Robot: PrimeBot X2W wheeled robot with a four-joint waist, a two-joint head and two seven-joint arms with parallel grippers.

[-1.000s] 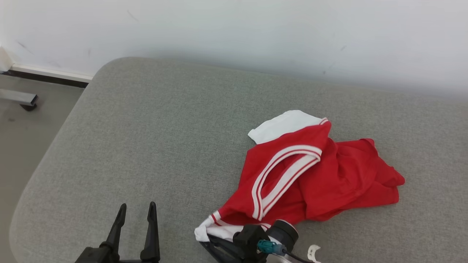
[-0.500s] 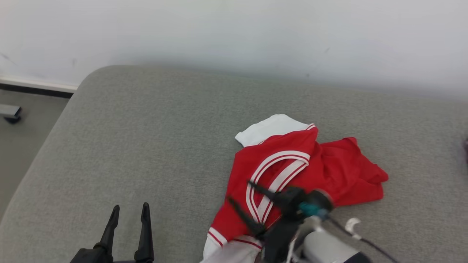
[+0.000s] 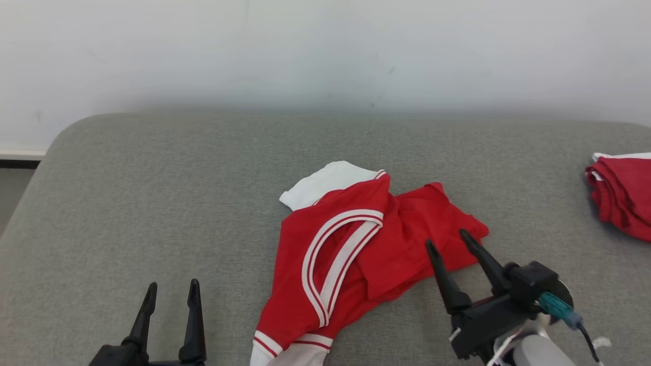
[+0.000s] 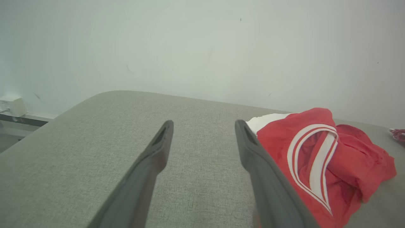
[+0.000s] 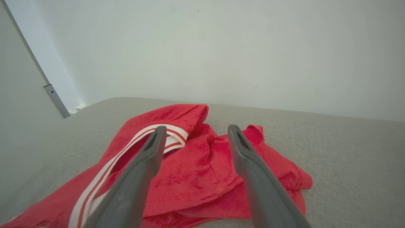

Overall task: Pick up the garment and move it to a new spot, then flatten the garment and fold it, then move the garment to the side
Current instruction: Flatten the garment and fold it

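The crumpled red garment with white striped trim (image 3: 366,254) lies in the lower middle of the head view, on the wide grey fabric cushion (image 3: 178,203). The right gripper (image 3: 447,238) is at the lower right, its two dark fingers spread apart and holding nothing, the tips over the right edge of the garment. I cannot tell if they touch the cloth. The left gripper (image 3: 173,284) is at the lower left, also spread and empty, apart from the garment. A second folded red cloth (image 3: 620,193) lies at the right edge.
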